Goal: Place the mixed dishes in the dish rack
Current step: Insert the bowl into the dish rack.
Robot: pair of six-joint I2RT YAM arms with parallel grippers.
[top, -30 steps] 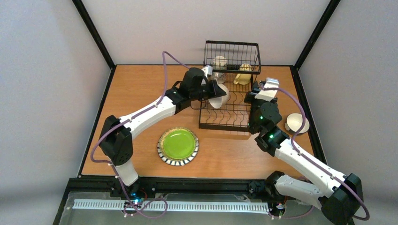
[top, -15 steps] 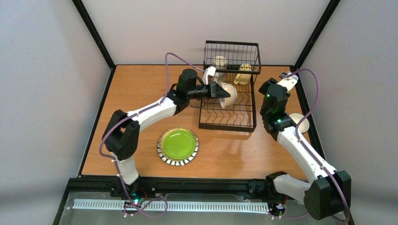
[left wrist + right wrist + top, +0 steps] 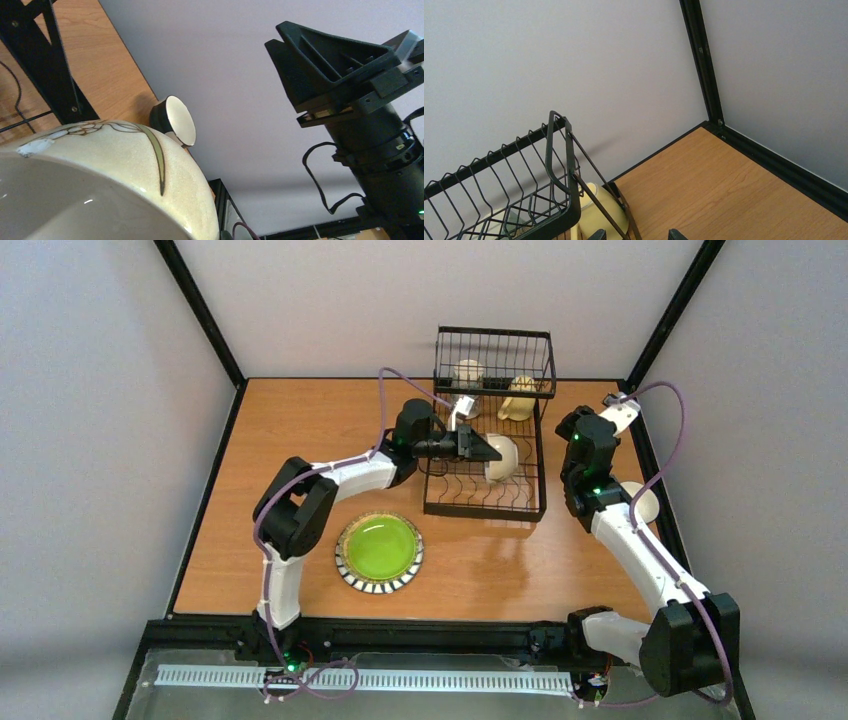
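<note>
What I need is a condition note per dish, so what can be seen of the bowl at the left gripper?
The bowl is cream-white, rounded, and looks like glazed ceramic. The left wrist view shows a painted olive stem with pale blossoms on its outer wall and a plain pale inside. It is tipped on edge above the slotted base of the dish rack, with the left gripper shut on its rim. Whether it touches the wires cannot be told.
</note>
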